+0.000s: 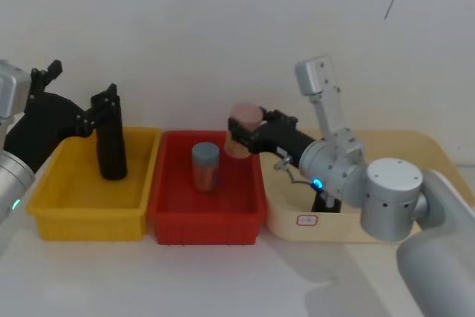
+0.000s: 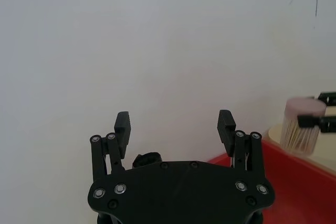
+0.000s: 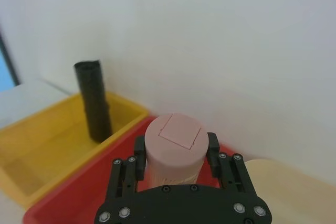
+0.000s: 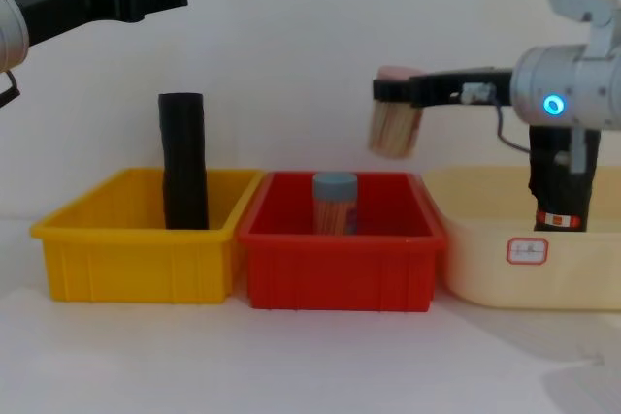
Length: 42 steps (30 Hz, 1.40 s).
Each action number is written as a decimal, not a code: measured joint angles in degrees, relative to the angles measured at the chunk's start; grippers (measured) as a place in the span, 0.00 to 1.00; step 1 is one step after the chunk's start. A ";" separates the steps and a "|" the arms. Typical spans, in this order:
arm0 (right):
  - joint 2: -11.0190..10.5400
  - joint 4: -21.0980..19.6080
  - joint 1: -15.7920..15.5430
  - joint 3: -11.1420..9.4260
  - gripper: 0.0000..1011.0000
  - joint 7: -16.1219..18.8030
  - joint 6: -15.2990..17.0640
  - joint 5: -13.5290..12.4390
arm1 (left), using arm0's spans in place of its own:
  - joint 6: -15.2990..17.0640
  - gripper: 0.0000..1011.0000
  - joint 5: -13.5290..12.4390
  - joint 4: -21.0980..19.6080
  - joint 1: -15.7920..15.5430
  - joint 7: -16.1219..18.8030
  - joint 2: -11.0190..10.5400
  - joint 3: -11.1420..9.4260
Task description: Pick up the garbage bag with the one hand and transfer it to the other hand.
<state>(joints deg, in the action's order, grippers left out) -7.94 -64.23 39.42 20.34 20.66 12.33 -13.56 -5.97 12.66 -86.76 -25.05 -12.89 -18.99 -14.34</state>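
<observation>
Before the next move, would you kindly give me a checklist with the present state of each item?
1. Left gripper fingers open: ok.
2. Left gripper above the labelled bag roll: not ok; it hangs over the yellow bin, near the plain black roll.
3. Labelled bag roll upright in the cream bin: ok.
4. Right gripper free to receive: not ok; it is shut on the toothpick jar above the red bin.
5. Free way down to the labelled bag roll: cannot tell; the right arm is close over it.
</observation>
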 joint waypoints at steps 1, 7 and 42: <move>-0.34 -0.47 -0.01 -0.46 0.66 -0.33 -0.03 -0.19 | 0.00 0.99 0.00 0.00 0.00 0.00 0.00 0.00; -1.26 -1.34 -0.07 -1.69 0.66 -1.35 -0.07 -0.74 | 0.00 0.99 0.00 0.00 0.00 0.00 0.00 0.00; -1.82 6.23 1.47 -4.98 0.94 -5.80 -1.00 0.05 | 0.00 0.99 0.00 0.00 0.00 0.00 0.00 0.00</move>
<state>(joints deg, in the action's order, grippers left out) -9.76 -57.99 40.89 15.36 14.86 11.33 -13.52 -5.97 12.66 -86.76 -25.05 -12.89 -18.99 -14.34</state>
